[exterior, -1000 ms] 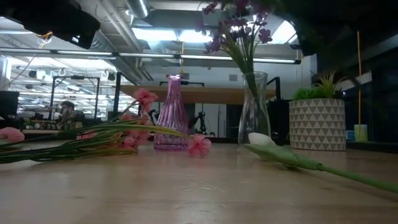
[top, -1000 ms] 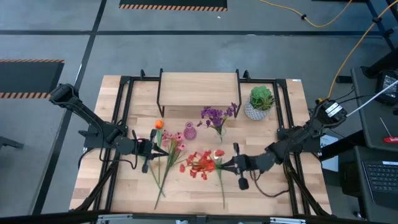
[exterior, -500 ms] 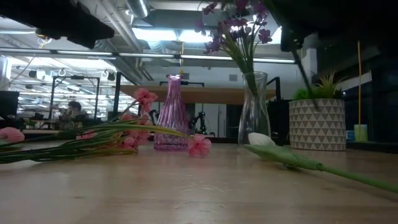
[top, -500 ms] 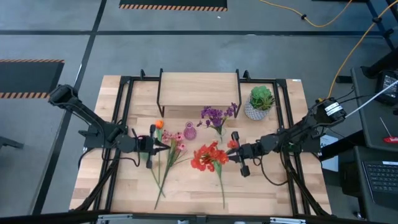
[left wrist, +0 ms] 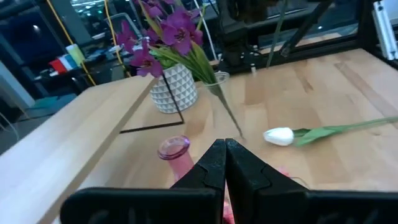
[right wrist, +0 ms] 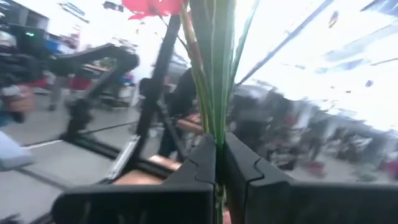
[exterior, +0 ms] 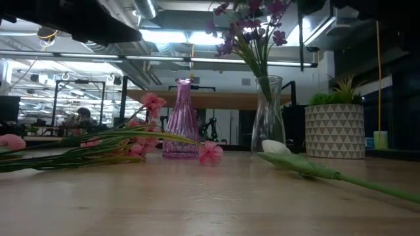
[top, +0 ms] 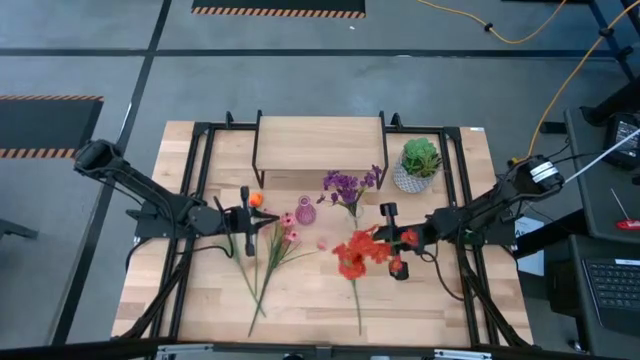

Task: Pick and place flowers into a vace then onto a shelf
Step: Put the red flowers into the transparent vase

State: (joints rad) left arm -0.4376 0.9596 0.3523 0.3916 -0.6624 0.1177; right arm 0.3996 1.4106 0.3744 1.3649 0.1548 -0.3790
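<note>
My right gripper [top: 388,243] is raised over the table's middle, shut on the red cluster flower [top: 362,250], whose bloom shows at the top of the right wrist view [right wrist: 152,6]. My left gripper [top: 247,214] hovers shut above the orange tulip [top: 255,199] and pink blossoms [top: 283,228], which lie flat on the table; nothing shows between its fingers [left wrist: 224,155]. The white bud [exterior: 275,146] lies on the table with its stem [top: 356,300] toward the near edge. The purple sprig [top: 345,185] stands in a clear glass vase [exterior: 268,118]. A pink vase [top: 305,212] stands beside it, empty. The shelf [top: 320,143] stands at the far edge. My right gripper pinches the red cluster's green stem [right wrist: 214,134] between its two fingers. The stem runs forward out of the fingers, with the bloom [top: 362,250] beyond them toward the table's left. The flower is lifted clear of the table.
A spiky green plant in a white patterned pot [top: 418,165] stands right of the shelf. Black frame rails [top: 195,180] run along both sides of the table. Bare wood lies along the near edge [top: 300,320].
My right gripper has risen and moved toward the table's far edge, carrying the red cluster up off the table and away from the white bud's stem. My left gripper has moved toward the far edge, from beside the pink blossoms to near the orange tulip.
</note>
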